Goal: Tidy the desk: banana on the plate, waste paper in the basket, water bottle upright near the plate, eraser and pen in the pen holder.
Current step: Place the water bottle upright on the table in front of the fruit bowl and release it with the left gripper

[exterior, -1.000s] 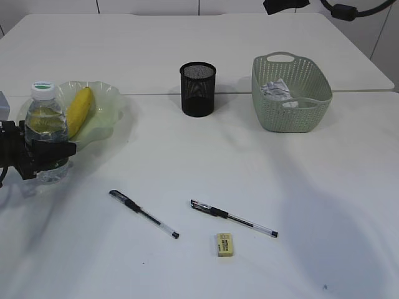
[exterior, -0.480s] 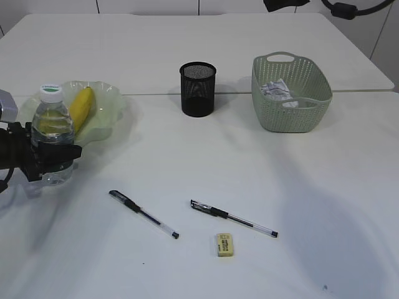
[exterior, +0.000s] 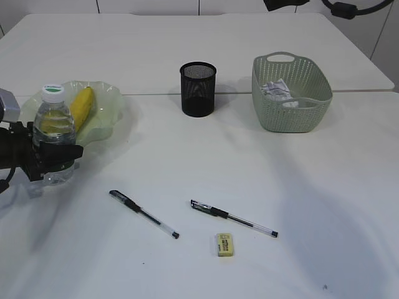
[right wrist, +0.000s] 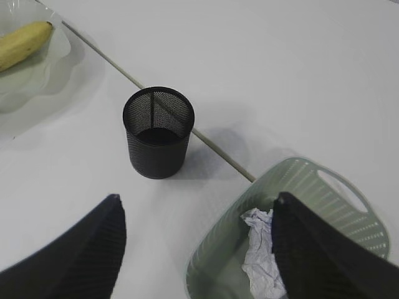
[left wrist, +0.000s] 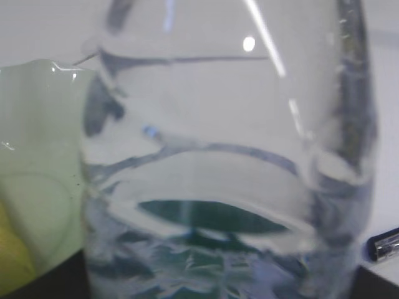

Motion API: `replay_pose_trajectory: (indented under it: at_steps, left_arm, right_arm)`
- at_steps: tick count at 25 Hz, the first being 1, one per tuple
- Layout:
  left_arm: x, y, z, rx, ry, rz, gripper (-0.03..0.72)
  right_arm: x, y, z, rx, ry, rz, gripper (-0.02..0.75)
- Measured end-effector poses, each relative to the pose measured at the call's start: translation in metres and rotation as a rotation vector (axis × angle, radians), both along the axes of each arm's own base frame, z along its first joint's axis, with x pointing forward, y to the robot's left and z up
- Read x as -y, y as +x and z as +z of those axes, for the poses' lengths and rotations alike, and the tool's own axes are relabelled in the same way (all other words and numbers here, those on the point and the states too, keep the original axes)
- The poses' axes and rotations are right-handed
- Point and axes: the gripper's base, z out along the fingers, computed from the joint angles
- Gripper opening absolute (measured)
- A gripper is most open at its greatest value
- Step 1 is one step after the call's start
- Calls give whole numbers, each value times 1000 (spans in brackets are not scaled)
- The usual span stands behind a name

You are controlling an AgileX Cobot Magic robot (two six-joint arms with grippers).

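My left gripper (exterior: 55, 157) is shut on the clear water bottle (exterior: 53, 124), holding it upright at the near edge of the green plate (exterior: 111, 103). The bottle fills the left wrist view (left wrist: 224, 156). The banana (exterior: 81, 107) lies on the plate. Two pens (exterior: 143, 213) (exterior: 234, 218) and a yellow eraser (exterior: 224, 244) lie on the near table. The black mesh pen holder (exterior: 198, 88) stands mid-table. Crumpled waste paper (exterior: 276, 90) lies in the green basket (exterior: 293, 123). My right gripper (right wrist: 196, 199) is open and empty, high above the pen holder (right wrist: 158, 131) and basket (right wrist: 218, 261).
A seam between two tabletops runs behind the pen holder (right wrist: 218, 152). The right arm (exterior: 283, 5) shows only at the top edge of the exterior view. The plate (left wrist: 37, 156) and a pen tip (left wrist: 386, 244) show beside the bottle in the left wrist view.
My left gripper has carried the bottle a little to the right, closer to the plate. The pens, the eraser and the right arm have not moved.
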Motion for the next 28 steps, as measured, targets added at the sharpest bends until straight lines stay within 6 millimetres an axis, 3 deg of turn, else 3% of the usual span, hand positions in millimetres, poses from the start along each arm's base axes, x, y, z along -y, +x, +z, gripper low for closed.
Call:
replay_pose_trajectory:
  at_steps: [28]
  left_arm:
    - [1,0,0,0,0,-2,375]
  right_arm:
    - [1,3,2,38,-2,-17,538]
